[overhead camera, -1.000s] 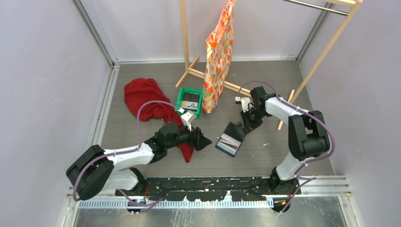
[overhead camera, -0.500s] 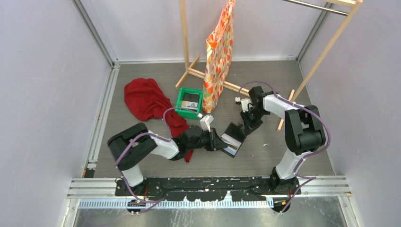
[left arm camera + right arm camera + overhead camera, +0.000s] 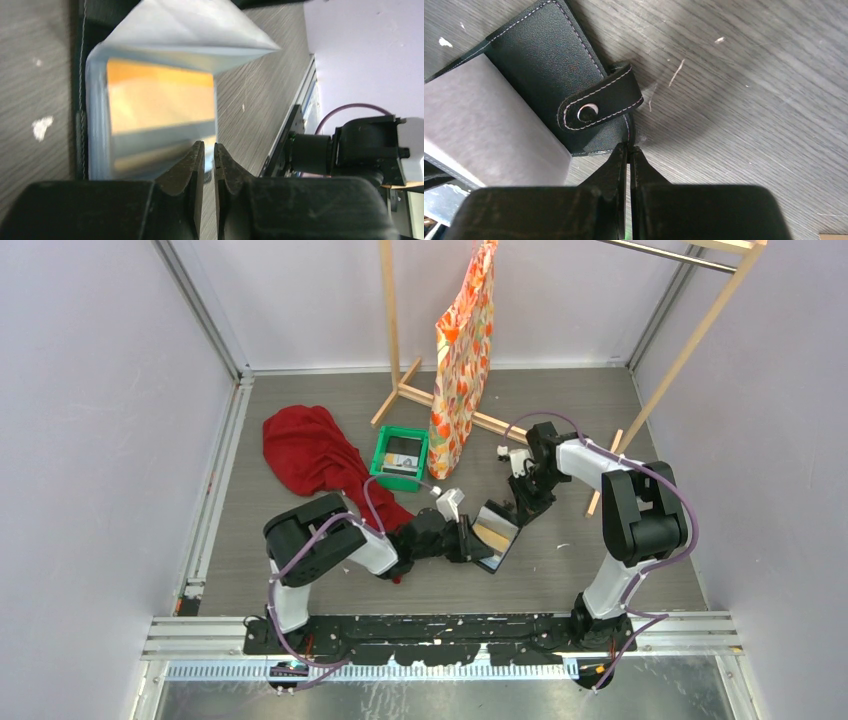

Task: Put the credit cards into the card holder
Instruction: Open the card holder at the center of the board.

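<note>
The black card holder lies open on the table, propped up on one side. An orange-yellow credit card sits in its pale blue-grey pocket. My right gripper is shut on the holder's black edge, just below the snap tab. My left gripper has reached the holder from the left. In the left wrist view its jaws stand almost together, nipping the lower corner of the pale lining beside the orange card. Another whitish card with dark marks lies in the green tray.
The green tray stands behind the holder, next to a red cloth. A wooden rack with a hanging orange patterned bag fills the back. A second wooden frame leg slants down at the right.
My left arm swung right from over the red cloth to the card holder, and its jaws closed there. The holder's inner page lifted up. The right gripper kept its hold.
</note>
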You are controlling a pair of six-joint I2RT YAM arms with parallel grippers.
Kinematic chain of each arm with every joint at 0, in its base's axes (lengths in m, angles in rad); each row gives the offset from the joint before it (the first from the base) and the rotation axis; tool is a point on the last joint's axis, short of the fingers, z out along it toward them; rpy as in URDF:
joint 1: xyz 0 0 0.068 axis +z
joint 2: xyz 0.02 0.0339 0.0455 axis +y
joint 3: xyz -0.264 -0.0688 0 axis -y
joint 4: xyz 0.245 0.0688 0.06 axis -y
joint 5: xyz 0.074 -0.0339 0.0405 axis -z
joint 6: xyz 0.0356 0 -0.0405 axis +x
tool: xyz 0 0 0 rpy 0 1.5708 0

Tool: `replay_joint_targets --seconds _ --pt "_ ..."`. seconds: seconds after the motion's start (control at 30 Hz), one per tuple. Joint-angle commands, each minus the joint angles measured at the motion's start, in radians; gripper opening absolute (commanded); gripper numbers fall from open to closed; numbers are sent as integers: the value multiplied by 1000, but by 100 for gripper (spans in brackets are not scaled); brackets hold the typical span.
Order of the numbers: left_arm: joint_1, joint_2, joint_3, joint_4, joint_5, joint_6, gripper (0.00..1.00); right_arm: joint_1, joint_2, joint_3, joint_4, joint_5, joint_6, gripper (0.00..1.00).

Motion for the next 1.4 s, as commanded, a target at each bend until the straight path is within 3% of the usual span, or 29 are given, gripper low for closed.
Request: replay_joint_targets --seconds 0.0,0.27,0.6,0.7,0.77,0.83,0.93,1.03,1.13,1.37 --pt "1 -3 79 10 -60 25 15 6 -6 23 -41 -37 -22 6" --pt "38 74 174 -77 -72 27 19 8 -43 28 -83 -135 -72 15" --pt "59 137 249 -185 -57 86 22 -36 -261 26 -33 -64 -96 46" --pt "63 137 254 -204 -39 103 23 -46 -335 3 -36 -178 -166 49" --pt "72 135 254 -210 -23 105 23 -42 -344 -14 -77 -331 -245 46" --pt "81 125 250 -216 -20 109 24 -15 -322 -28 -91 -387 -313 39" --pt "99 102 245 -228 -13 118 26 50 -255 -35 -52 -307 -322 20" --pt "119 73 239 -243 -2 125 27 104 -176 -15 -6 -189 -262 10" --pt "130 46 229 -252 8 135 27 120 -112 8 23 -122 -177 5" --pt "136 -26 188 -255 16 155 28 135 1 37 14 -53 -115 4"
